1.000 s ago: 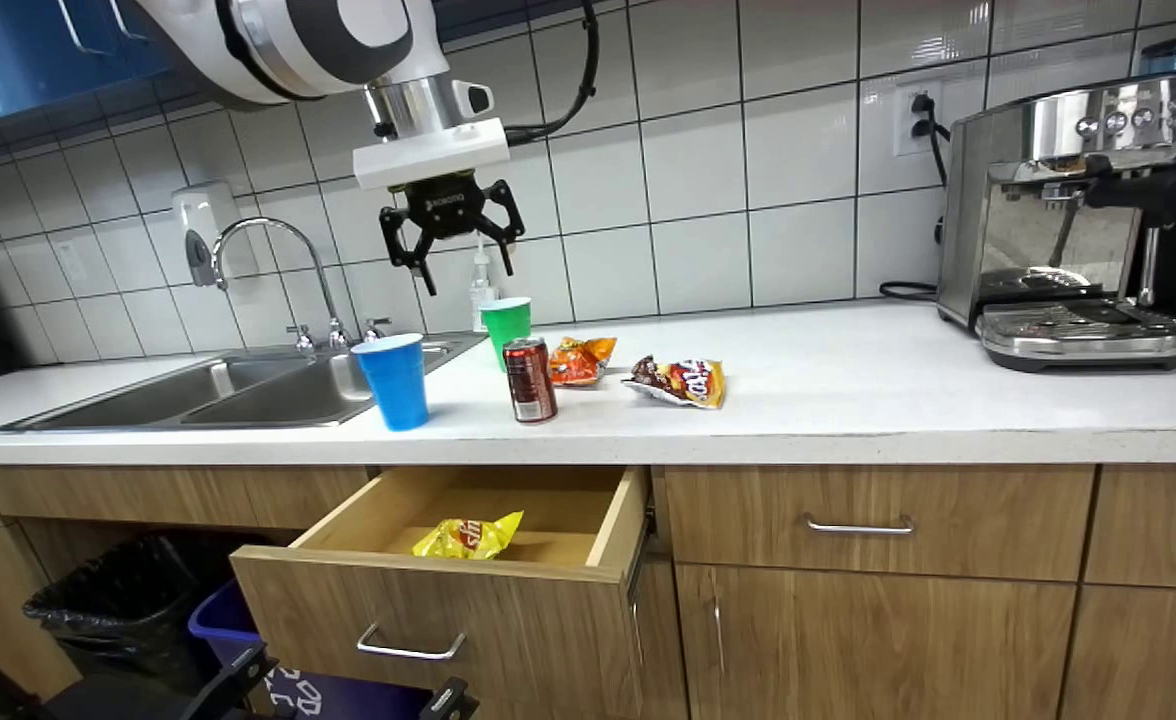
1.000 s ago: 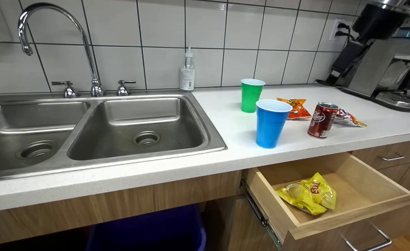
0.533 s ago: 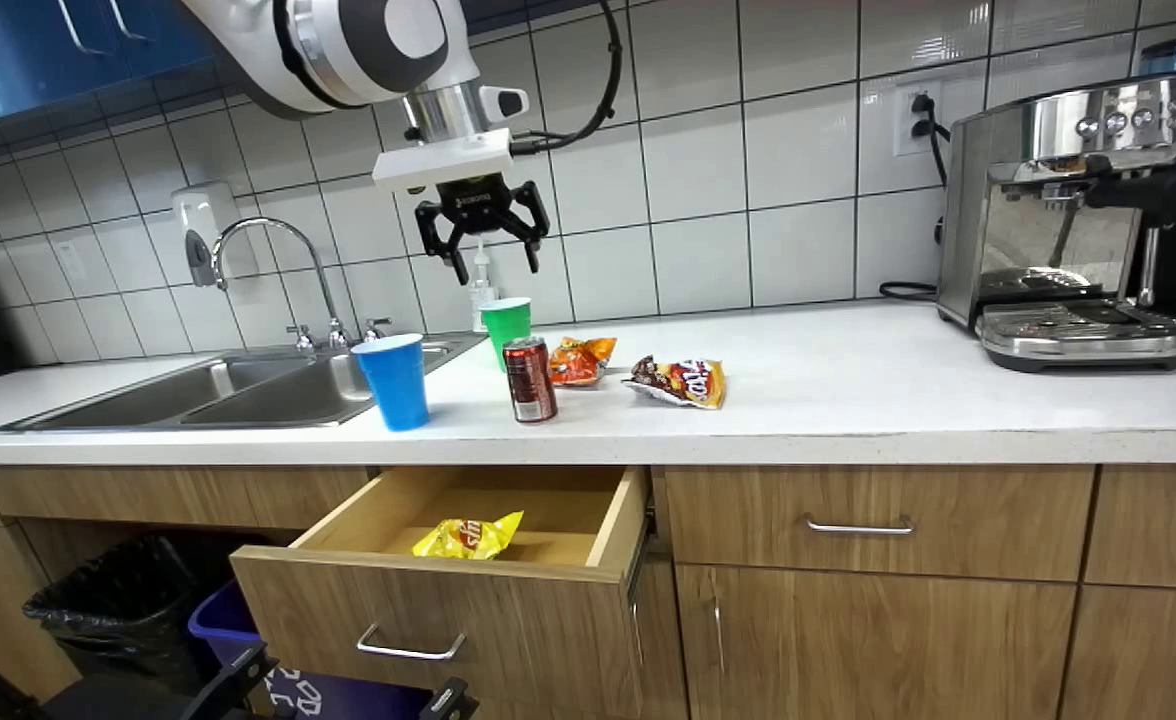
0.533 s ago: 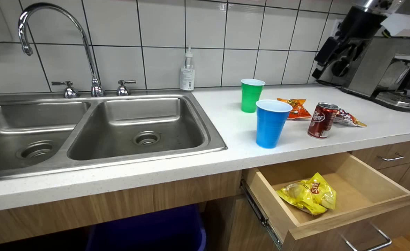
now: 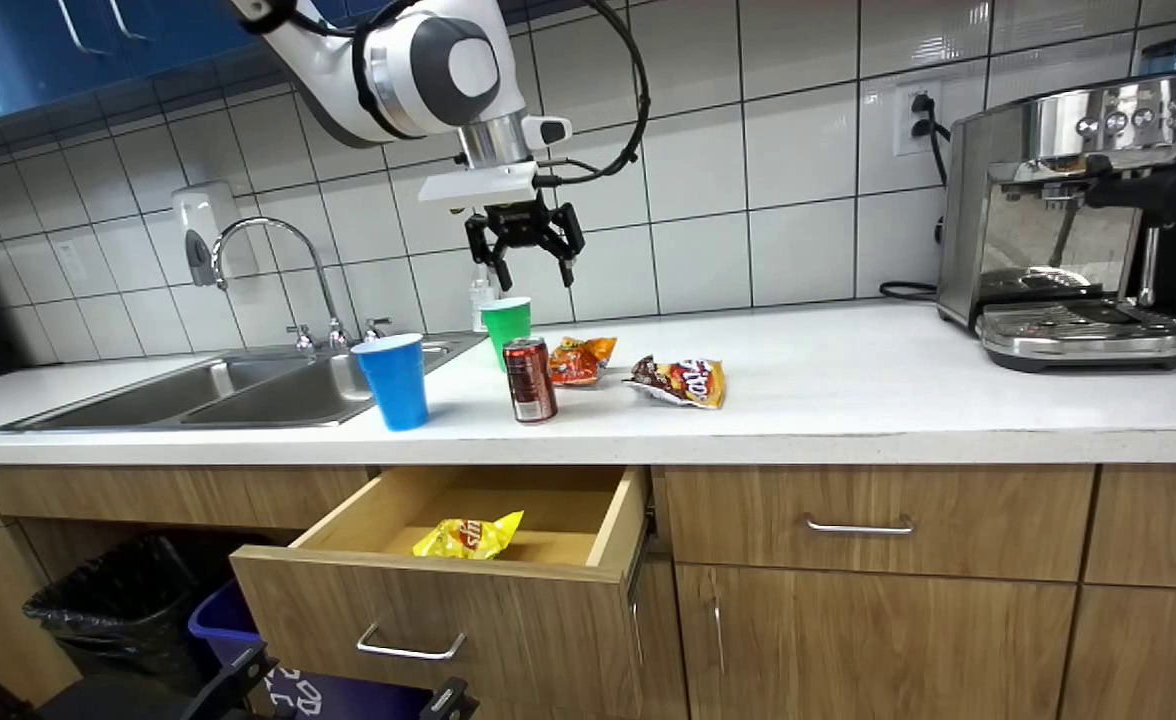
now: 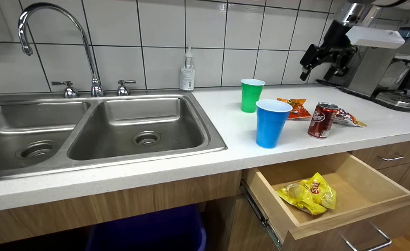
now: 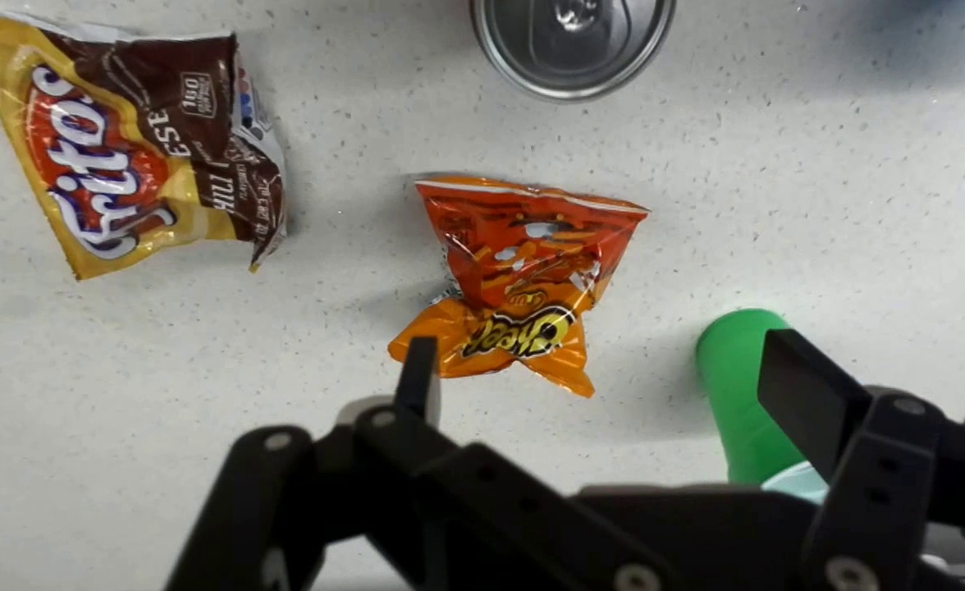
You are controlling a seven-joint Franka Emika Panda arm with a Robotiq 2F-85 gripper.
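My gripper (image 5: 537, 285) hangs over the back of the counter with its jaws wide apart and nothing between them. Looking down in the wrist view, an orange-red Cheetos bag (image 7: 523, 271) lies ahead of the gripper (image 7: 610, 382), one finger (image 7: 418, 373) overlapping its corner from above. The opposite finger (image 7: 811, 394) partly covers a green cup (image 7: 741, 394). A brown-and-yellow Fritos bag (image 7: 113, 156) and the top of a soda can (image 7: 573, 41) also show there. Both exterior views have the green cup (image 6: 251, 97) upright, with the dark red can (image 6: 323, 120) in front.
A blue cup (image 6: 271, 122) stands near the counter's front edge, beside the sink (image 6: 205, 139). Below, a pulled-out drawer (image 6: 369, 212) holds a yellow chip bag (image 6: 309, 195). An espresso machine (image 5: 1068, 220) is at the right, and the tiled wall (image 5: 698, 250) rises behind.
The arm has travelled toward the tiled wall and sideways, bringing the gripper closer to the Cheetos bag. Its jaws have stayed apart. Cups, can, bags and drawer have not moved.
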